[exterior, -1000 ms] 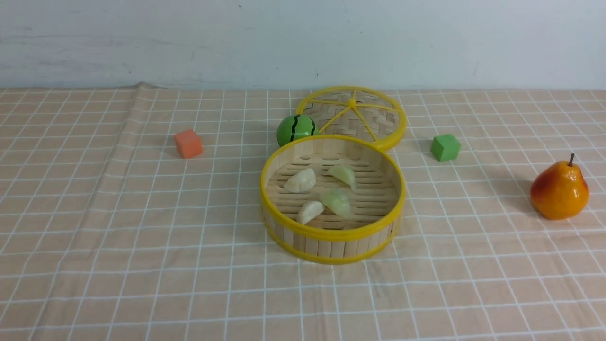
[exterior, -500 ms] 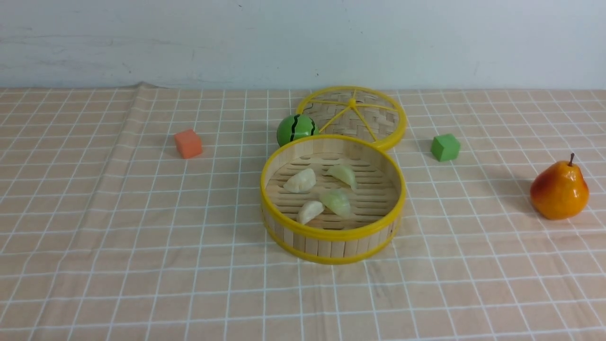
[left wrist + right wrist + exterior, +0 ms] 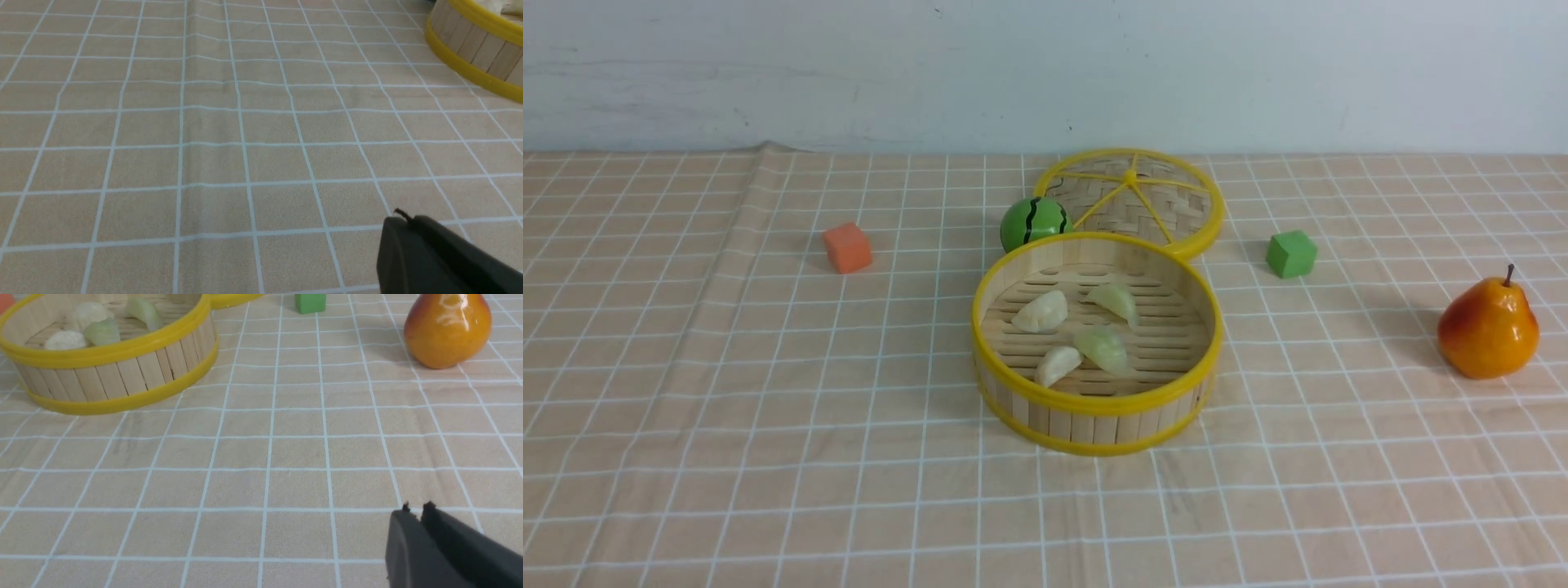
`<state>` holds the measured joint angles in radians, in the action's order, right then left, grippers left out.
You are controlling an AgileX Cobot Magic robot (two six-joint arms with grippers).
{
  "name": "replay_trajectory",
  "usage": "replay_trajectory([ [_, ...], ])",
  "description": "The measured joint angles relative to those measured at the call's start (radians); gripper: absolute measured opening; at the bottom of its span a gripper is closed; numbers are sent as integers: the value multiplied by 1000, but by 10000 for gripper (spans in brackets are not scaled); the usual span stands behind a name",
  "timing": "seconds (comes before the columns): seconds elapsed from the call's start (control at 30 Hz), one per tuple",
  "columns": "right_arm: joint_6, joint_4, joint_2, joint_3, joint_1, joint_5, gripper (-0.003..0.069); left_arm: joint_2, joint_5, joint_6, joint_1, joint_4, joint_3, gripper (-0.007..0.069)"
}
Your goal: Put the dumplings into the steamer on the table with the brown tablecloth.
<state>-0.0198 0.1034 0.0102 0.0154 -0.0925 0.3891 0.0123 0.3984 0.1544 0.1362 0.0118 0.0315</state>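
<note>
The steamer [image 3: 1094,402], a round bamboo basket with yellow rims, stands mid-table on the brown tablecloth [image 3: 768,408]. Several dumplings lie on its slatted floor: two cream-white ones [image 3: 1041,312] [image 3: 1058,364] and two pale green ones [image 3: 1116,300] [image 3: 1102,349]. Neither arm shows in the front view. In the left wrist view my left gripper [image 3: 402,218] is shut and empty above bare cloth, with the steamer's wall [image 3: 474,45] some way off. My right gripper [image 3: 417,510] has its dark fingertips almost touching, nothing between them, well short of the steamer [image 3: 114,375].
The flat woven lid [image 3: 1131,200] lies behind the steamer, with a green watermelon ball [image 3: 1033,222] beside it. An orange cube [image 3: 847,247] sits at the left, a green cube [image 3: 1290,254] at the right, and a pear [image 3: 1488,327] at the far right.
</note>
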Motion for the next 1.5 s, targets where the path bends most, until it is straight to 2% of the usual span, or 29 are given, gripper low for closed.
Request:
replay_trajectory([
  [1.5,0,0,0,0,0,0,95,0,0,0,0,-2,0,7],
])
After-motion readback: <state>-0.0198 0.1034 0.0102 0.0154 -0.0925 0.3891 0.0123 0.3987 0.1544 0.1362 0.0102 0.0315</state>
